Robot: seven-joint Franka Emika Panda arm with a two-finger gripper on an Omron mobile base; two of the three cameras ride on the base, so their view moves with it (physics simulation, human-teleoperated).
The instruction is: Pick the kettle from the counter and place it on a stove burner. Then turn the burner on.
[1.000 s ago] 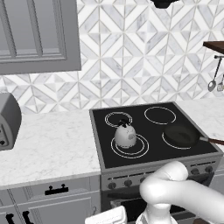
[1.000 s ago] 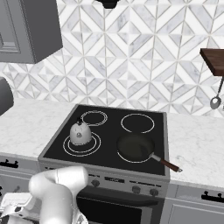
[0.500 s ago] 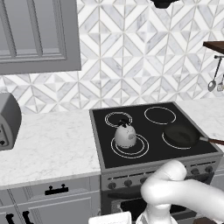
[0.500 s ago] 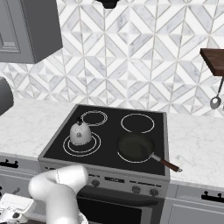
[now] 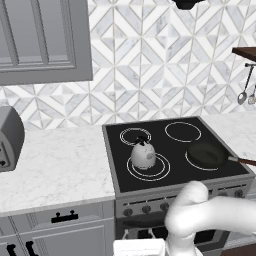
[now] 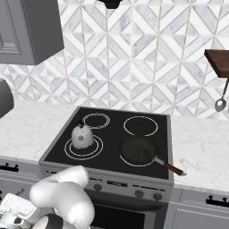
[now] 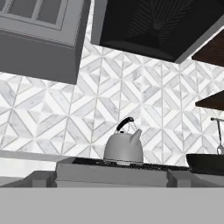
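The pale kettle (image 5: 143, 155) (image 6: 82, 136) with its black arched handle stands upright on the front-left stove burner (image 5: 148, 168) (image 6: 84, 148). The burner's two white rings enclose a black disc. In the hand view the kettle (image 7: 124, 149) shows from low down, level with the cooktop's front edge and some way off. My gripper's hand (image 6: 13, 214) hangs low in front of the stove, below the counter (image 5: 55, 170). Its fingertips are apart. Nothing is held.
A dark frying pan (image 5: 207, 155) (image 6: 138, 151) sits on the front-right burner, handle pointing right. A row of knobs (image 5: 146, 209) (image 6: 139, 193) lines the stove front. A grey toaster (image 5: 7, 137) stands on the left counter. Utensils (image 5: 242, 95) hang at right.
The arm's elbow and hand have shifted slightly, low in front of the stove. The kettle and pan have not moved.
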